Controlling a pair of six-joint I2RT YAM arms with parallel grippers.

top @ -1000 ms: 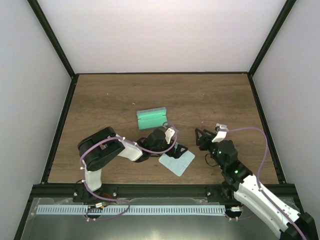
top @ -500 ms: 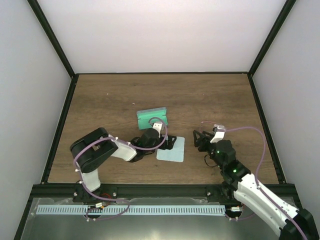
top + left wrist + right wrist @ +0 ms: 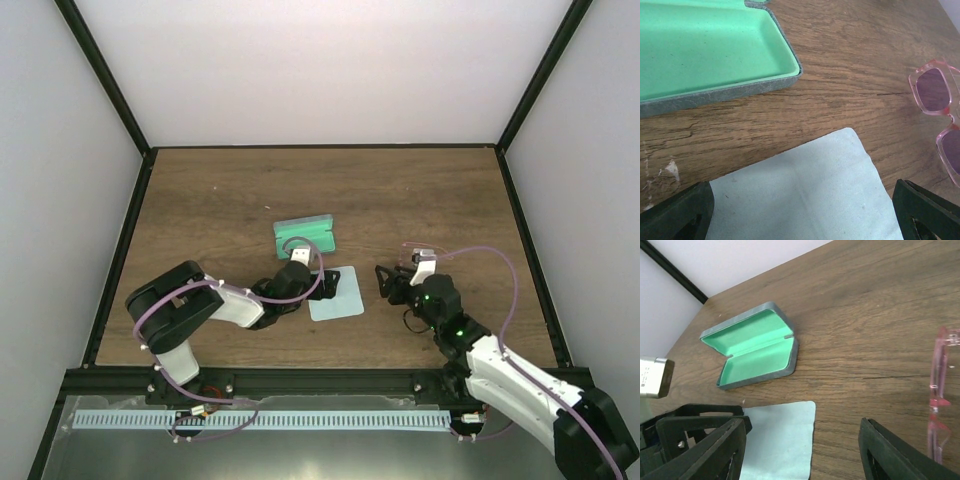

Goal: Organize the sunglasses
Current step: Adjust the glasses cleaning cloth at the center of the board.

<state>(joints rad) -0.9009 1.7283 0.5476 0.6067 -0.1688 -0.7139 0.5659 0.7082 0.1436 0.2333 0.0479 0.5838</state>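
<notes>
Status: the sunglasses (image 3: pixel 934 91), pink-framed with dark lenses, are seen lying unfolded on the table (image 3: pixel 220 215), outside the case and touched by neither arm. From the left wrist they are found at 3 o'clock of the cloth (image 3: pixel 336 293), just beside it but apart. In the overhead view they are too faint to mark.

The case (image 3: pixel 303 237) is set open at about 11 o'clock of the cloth, green lining up, with a strip of bare wood between the two. The open lid is judged to be kept that way so that the contents can be loaded without a further step.

The left gripper (image 3: pixel 800 217) is held low over the near half of the cloth. Its jaws are spread wide and nothing is clamped. The cloth is spread flat beneath the gap.

The right gripper (image 3: pixel 802 452) is only partly open and empty, and is aimed toward the case. The glasses are seen at 3 o'clock of its view, a position judged handy for a reach to the frame.

Task judged early: nothing is yet placed in the case.
</notes>
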